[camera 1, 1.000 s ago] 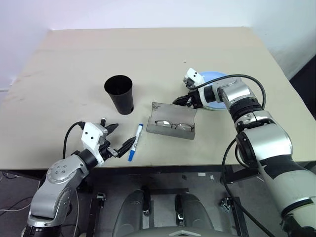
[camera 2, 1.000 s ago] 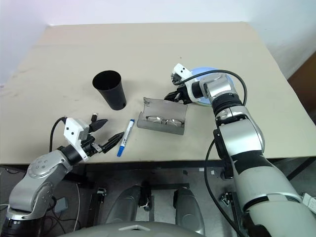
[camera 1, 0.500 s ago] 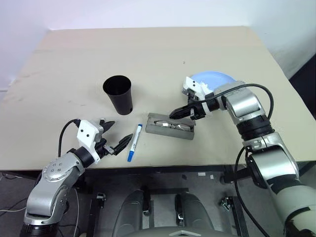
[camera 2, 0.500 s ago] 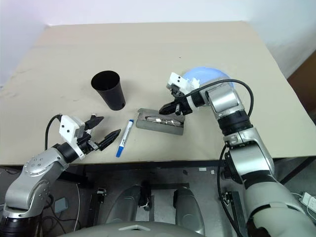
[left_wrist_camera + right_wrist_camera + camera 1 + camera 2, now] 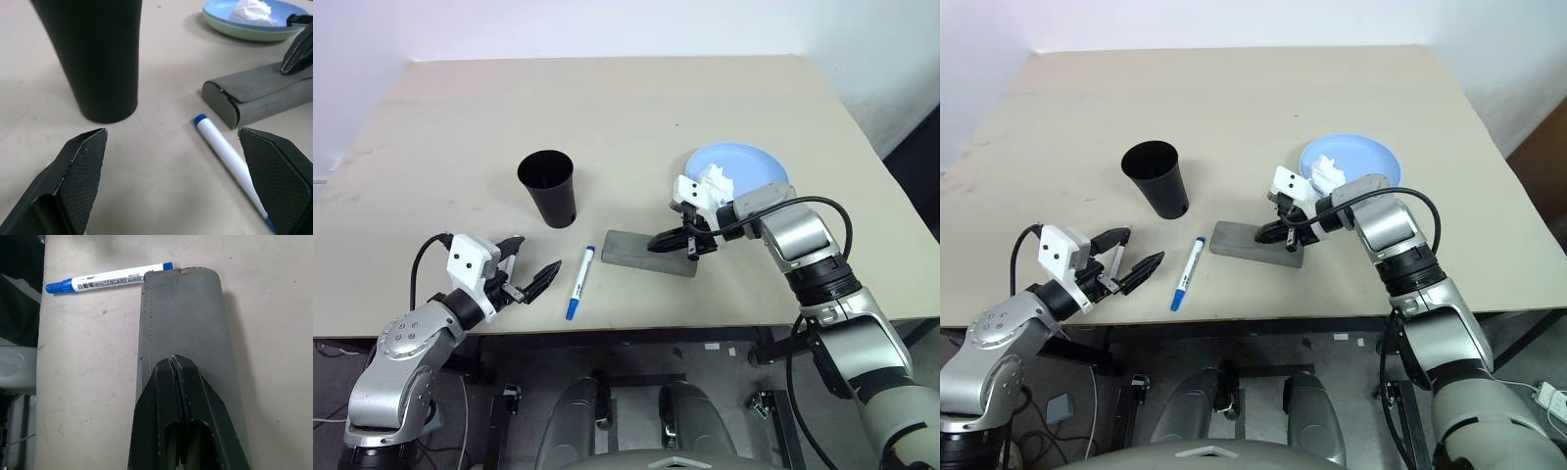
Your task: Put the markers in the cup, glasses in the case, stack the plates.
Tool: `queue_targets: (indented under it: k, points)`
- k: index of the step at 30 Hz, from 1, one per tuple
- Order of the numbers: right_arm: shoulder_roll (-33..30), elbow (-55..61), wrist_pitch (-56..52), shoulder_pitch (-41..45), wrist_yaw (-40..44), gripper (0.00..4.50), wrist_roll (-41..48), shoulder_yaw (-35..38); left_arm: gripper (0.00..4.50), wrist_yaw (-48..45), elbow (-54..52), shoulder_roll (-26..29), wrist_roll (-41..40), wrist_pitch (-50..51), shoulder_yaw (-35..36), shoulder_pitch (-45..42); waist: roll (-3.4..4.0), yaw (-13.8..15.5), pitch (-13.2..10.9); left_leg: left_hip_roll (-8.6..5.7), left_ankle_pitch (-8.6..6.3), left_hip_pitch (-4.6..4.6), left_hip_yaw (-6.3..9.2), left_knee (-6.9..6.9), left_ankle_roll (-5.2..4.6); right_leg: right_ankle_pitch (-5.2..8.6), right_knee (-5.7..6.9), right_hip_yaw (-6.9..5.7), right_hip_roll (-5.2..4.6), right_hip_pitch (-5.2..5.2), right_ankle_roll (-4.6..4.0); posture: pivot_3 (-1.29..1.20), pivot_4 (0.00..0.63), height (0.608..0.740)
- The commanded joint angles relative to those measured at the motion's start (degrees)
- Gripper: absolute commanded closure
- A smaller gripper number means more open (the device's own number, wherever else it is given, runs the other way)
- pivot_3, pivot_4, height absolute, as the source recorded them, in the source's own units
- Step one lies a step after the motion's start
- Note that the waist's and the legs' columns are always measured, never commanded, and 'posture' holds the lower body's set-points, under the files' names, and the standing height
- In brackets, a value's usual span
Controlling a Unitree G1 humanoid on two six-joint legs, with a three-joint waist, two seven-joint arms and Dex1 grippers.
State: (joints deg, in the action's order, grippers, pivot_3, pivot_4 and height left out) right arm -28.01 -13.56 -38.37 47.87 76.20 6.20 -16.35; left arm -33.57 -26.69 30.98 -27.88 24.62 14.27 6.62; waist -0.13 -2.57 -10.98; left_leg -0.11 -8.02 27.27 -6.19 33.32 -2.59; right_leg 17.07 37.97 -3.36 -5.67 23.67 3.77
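The grey case (image 5: pixel 646 253) lies closed in the middle of the table, and the glasses are hidden. My right gripper (image 5: pixel 658 242) is shut, its tips resting on the case lid (image 5: pixel 186 313). The white marker (image 5: pixel 579 283) with a blue cap lies flat just left of the case. Behind it the black cup (image 5: pixel 548 186) stands upright. My left gripper (image 5: pixel 540 253) hovers open near the front edge, left of the marker (image 5: pixel 230 164), with nothing between its fingers. The light blue plate (image 5: pixel 744 162) sits on the pale green one (image 5: pixel 244 33) at the right.
A crumpled white wad (image 5: pixel 715 179) lies on the blue plate. The beige table (image 5: pixel 607 108) stretches far behind the cup. Its front edge runs just below the marker and my left gripper.
The case stood open with the glasses inside; now its lid is down. My right gripper came forward from the lid's back edge onto it. My left gripper drifted slightly left.
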Motion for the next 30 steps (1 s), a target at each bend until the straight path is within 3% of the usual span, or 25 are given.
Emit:
queue_targets:
  k: [1, 6, 14, 22, 30]
  points:
    - [0.83, 3.01, 0.15, 0.34, 0.41, 4.47, 4.89, 2.93, 0.0, 1.42, -3.31, -0.25, -2.96, 0.89, 4.61, 1.69, 0.0, 0.06, -0.01, 0.0, 0.0, 0.01, 0.0, 0.0, 0.0, 0.0, 0.0, 0.0, 0.0, 0.01, 0.0, 0.0, 0.15, 0.727]
    - [1.19, 4.97, 0.03, 0.31, -0.53, 4.47, 8.1, 3.75, 0.0, 6.05, -4.04, 2.05, -3.43, 7.51, 8.45, 3.3, -0.02, 0.17, 0.0, -0.01, 0.0, 0.08, 0.0, -0.02, 0.0, 0.0, -0.04, -0.03, -0.04, 0.08, 0.0, 0.0, 0.15, 0.727]
    - [3.12, 3.49, 0.54, 1.26, -3.51, 4.47, 8.61, 2.78, 0.0, 12.88, -3.78, 6.67, -3.9, 22.12, 7.66, -3.8, -0.04, 0.24, 0.01, -0.03, 0.0, 0.1, -0.03, -0.05, 0.0, -0.09, -0.05, -0.07, -0.06, 0.1, 0.02, 0.0, 0.15, 0.727]
    - [3.04, 3.19, 0.98, 1.97, -5.97, 4.47, 8.79, 3.57, 0.0, 19.9, -1.69, 4.65, -7.64, 40.81, 5.43, -15.84, -0.06, 0.34, 0.01, -0.03, 0.05, 0.14, -0.12, -0.1, 0.08, -0.19, -0.05, -0.04, -0.07, 0.2, 0.19, 0.0, 0.15, 0.727]
    - [2.46, 4.66, -1.03, 0.95, -7.9, 4.47, 10.65, 4.51, 0.0, 25.11, -2.22, 3.7, -5.49, 55.07, 3.51, -22.22, -0.16, 0.19, 0.01, -0.02, 0.21, 0.13, -0.12, -0.06, 0.32, -0.29, -0.04, -0.05, -0.02, -0.06, 0.36, 0.0, 0.15, 0.727]
